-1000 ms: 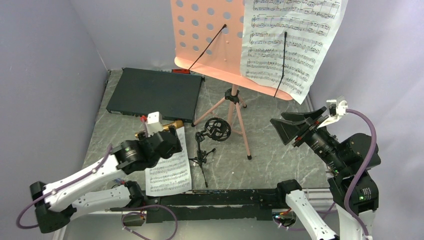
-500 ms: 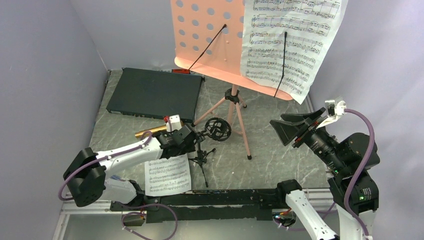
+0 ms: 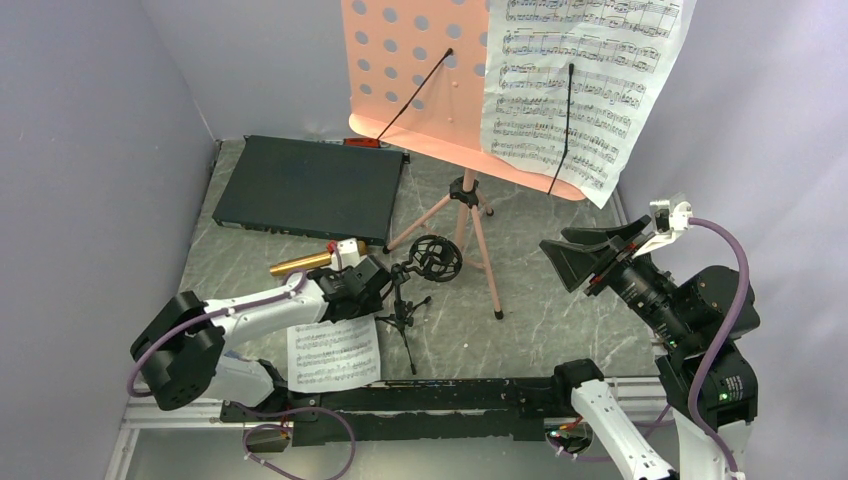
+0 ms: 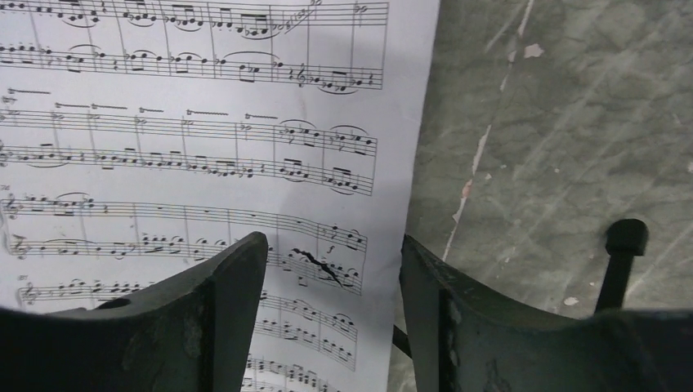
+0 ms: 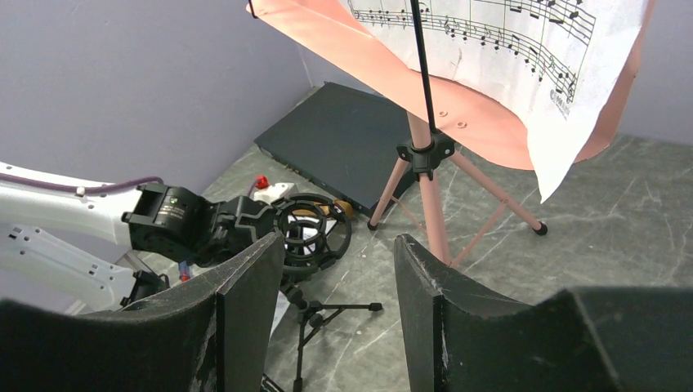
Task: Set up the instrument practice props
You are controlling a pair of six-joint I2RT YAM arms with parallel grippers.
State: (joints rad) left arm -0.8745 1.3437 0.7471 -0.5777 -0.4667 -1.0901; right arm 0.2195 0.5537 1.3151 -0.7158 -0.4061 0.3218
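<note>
The pink-copper music stand (image 3: 420,70) rises at the back on its tripod, with one white sheet-music page (image 3: 580,90) resting on its right half. The other page (image 3: 335,353) lies flat on the table near the front. My left gripper (image 3: 372,290) is low over that page's right edge, open; in the left wrist view the page's (image 4: 204,147) right edge runs between the fingers (image 4: 221,302). The gold microphone (image 3: 300,263) lies behind my left wrist. Right beside it stands the small black mic stand (image 3: 420,270). My right gripper (image 3: 575,255) hangs raised at the right, open and empty.
A flat black box (image 3: 305,188) lies at the back left. One leg tip of the mic stand (image 4: 625,241) sits just right of my left fingers. The music stand's tripod legs (image 3: 480,250) spread across the table's middle. Grey walls enclose the left, back and right.
My left arm swung from above the microphone towards the mic stand and came down onto the flat page's right edge. Its jaws have narrowed. The right arm has not moved.
</note>
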